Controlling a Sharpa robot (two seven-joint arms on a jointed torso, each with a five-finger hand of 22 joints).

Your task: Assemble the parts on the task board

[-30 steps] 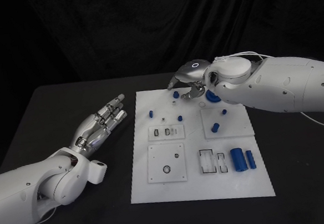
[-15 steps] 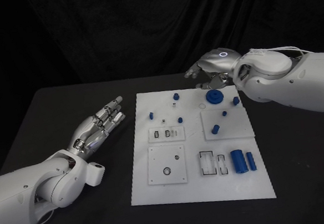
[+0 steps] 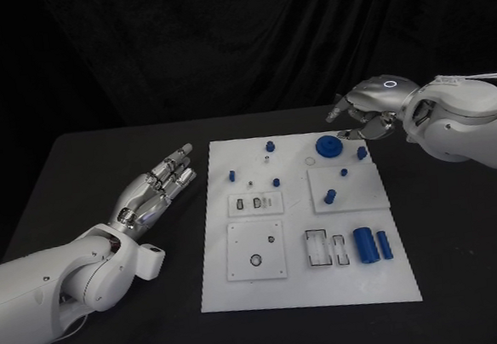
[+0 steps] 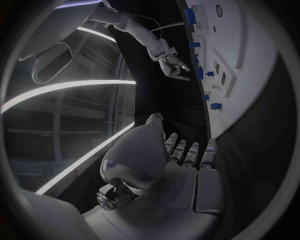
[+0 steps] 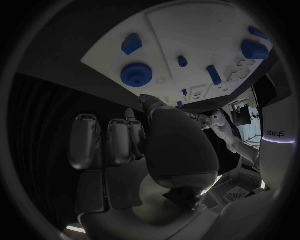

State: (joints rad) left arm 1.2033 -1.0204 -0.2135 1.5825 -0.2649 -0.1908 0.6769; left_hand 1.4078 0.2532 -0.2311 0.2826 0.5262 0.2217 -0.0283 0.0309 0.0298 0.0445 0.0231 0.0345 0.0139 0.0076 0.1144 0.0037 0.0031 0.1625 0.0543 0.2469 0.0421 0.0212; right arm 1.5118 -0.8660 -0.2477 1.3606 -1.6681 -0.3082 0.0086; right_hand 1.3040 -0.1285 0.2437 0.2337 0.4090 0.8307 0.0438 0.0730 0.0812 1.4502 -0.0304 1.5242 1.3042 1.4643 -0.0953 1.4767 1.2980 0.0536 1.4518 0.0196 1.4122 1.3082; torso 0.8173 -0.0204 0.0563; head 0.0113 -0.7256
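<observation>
The white task board [image 3: 308,288] lies in the middle of the black table. A blue toothed disc [image 3: 328,145] sits near its far right corner, with small blue pegs [image 3: 269,146] around it and a large blue cylinder [image 3: 364,244] near the front right. My right hand [image 3: 363,116] hovers just past the far right corner, beside the disc, its fingers loosely curled and holding nothing. The right wrist view shows its palm [image 5: 137,145] facing the disc [image 5: 136,74]. Left of the board, my left hand [image 3: 152,189] hovers above the table, fingers stretched out and empty.
White inset plates with slots [image 3: 253,203] and a ring hole [image 3: 257,260] sit on the board's left half. A thin blue rod [image 3: 384,245] lies beside the cylinder. Black table [image 3: 98,157] surrounds the board.
My right hand has pulled back from over the board's far edge and swung right, past the far right corner, uncovering the blue disc. The left hand has not moved.
</observation>
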